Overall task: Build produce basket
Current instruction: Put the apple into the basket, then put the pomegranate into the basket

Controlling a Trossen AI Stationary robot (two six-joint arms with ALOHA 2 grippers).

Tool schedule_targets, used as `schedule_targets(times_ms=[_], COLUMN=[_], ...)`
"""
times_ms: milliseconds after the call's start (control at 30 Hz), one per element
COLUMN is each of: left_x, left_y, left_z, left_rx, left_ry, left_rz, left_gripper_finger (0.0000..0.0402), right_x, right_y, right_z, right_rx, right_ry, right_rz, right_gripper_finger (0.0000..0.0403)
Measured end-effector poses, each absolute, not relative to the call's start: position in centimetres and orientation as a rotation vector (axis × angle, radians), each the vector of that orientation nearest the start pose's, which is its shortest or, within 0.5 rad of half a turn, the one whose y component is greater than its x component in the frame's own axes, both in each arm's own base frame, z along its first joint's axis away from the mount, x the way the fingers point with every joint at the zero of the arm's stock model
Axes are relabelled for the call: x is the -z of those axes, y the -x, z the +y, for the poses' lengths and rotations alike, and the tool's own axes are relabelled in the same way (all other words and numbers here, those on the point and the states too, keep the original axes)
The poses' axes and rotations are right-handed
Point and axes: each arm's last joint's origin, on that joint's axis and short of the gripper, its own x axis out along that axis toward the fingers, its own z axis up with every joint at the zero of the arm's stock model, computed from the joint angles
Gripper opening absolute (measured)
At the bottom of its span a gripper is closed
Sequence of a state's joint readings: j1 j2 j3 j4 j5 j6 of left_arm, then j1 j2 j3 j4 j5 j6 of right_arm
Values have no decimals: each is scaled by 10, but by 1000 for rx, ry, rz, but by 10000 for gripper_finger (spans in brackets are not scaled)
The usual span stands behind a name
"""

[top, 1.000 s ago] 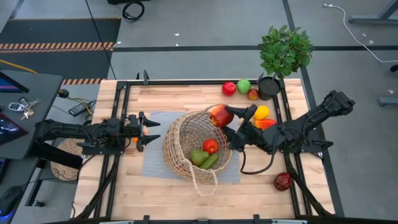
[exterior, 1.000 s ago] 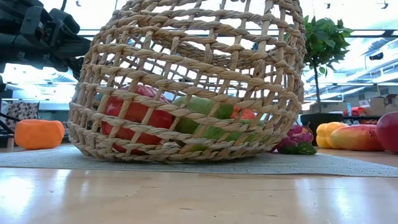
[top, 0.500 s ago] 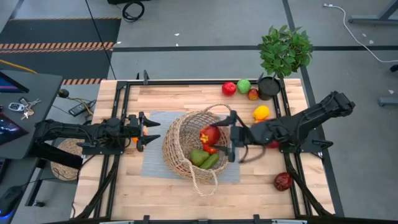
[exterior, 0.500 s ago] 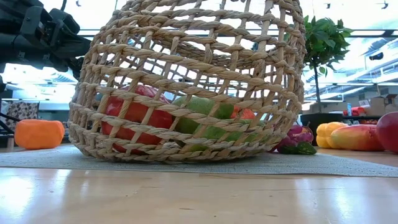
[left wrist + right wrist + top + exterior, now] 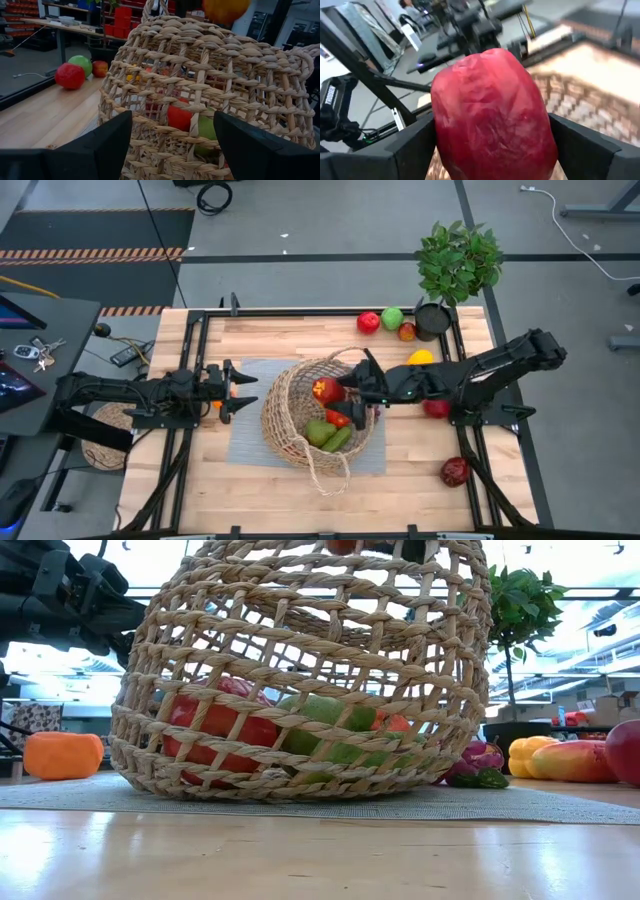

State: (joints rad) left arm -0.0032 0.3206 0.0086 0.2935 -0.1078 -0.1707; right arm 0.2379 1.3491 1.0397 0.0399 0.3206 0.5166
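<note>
One round tan wicker basket (image 5: 300, 425), one leafy potted plant (image 5: 458, 265).
Three loose round fruits (image 5: 369, 322) sit beside the pot, red, green and orange-red.

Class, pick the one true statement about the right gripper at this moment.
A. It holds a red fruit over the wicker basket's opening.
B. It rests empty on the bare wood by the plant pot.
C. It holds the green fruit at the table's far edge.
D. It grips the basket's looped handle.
A: the right gripper is shut on the red fruit, above the opening of the basket.
</note>
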Motion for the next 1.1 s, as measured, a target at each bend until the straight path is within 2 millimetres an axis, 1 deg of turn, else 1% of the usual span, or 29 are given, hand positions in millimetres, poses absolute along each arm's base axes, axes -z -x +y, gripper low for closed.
schedule_targets(times_ms=[133, 233, 300, 433, 567, 667, 800, 867, 900, 1033, 1100], left_x=[-167, -167, -167, -167, -167, -167, -167, -167, -167, -167, -167], left_y=[-118, -118, -118, -118, -118, -118, -118, -118, -118, -118, -118], left_z=[3, 3, 3, 3, 3, 3, 3, 3, 3, 3, 3], left_rx=[-105, -106, -106, -105, -105, -106, -105, -106, -106, -105, -105], left_ry=[170, 170, 170, 170, 170, 169, 170, 170, 170, 170, 170], left_rz=[9, 9, 8, 8, 8, 8, 8, 8, 8, 9, 8], left_gripper_finger=[286, 286, 286, 286, 286, 286, 286, 286, 286, 286, 286], right_x=[-304, -294, -288, -276, -267, -259, -256, -260, -267, -303, -317], right_y=[-305, -310, -312, -316, -321, -323, -321, -318, -316, -302, -291], right_z=[61, 61, 62, 63, 64, 65, 65, 64, 63, 62, 61], right_rx=[172, 186, 178, 169, 164, 143, 147, 147, 145, 176, 187], right_ry=[-524, -536, -522, -433, -364, -362, -372, -368, -362, -304, -276], right_rz=[306, 350, 381, 447, 484, 534, 567, 571, 568, 513, 508], right_gripper_finger=[358, 358, 358, 361, 383, 395, 392, 394, 395, 395, 392])
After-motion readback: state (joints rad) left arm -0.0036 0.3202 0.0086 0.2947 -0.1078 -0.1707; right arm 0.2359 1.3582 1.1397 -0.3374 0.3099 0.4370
